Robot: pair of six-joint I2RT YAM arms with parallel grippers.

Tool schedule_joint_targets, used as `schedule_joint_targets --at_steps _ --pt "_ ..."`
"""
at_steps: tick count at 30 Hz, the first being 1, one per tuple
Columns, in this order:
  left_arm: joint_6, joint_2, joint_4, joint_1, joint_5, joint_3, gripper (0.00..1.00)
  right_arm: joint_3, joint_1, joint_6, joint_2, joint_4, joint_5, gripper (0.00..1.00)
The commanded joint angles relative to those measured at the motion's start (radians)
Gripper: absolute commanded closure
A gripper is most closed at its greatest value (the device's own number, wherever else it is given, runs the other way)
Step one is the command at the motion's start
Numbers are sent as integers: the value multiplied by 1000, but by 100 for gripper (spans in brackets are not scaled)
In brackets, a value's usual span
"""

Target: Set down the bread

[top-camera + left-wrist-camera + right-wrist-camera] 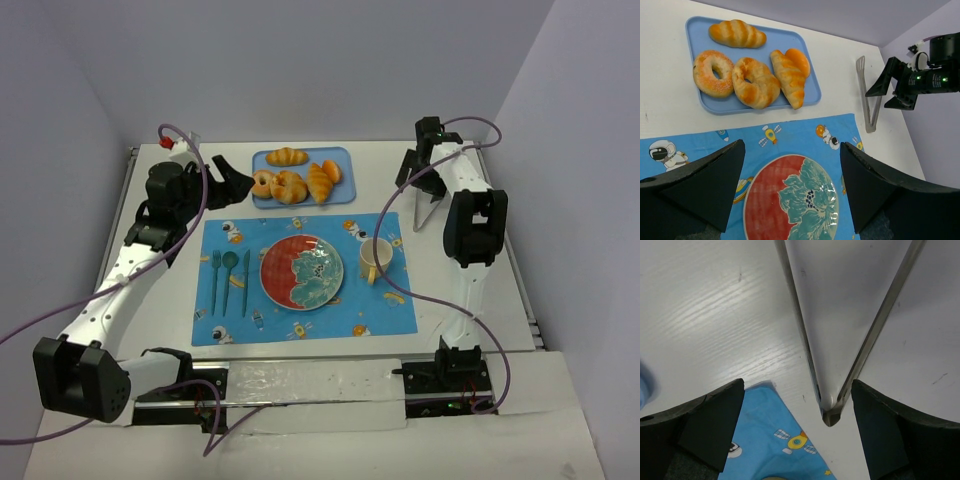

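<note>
Blue tray (811, 85) holds the bread (788, 79) among pastries (737, 34).

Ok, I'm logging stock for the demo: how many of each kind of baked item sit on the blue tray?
Croissants: 3 (long straight croissant, curled croissant, short croissant)
Ring doughnut: 1
Smooth bun: 1
Total: 5
</note>
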Motion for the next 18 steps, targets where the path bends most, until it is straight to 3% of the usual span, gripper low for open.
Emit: schedule_joint_targets --at_steps 1,18 --pt "-7 5 11 4 16 54 14 -16 -25 11 14 -3 -1 6" --pt "-7 8 12 4 25 51 13 -48 -69 42 94 -13 21 7"
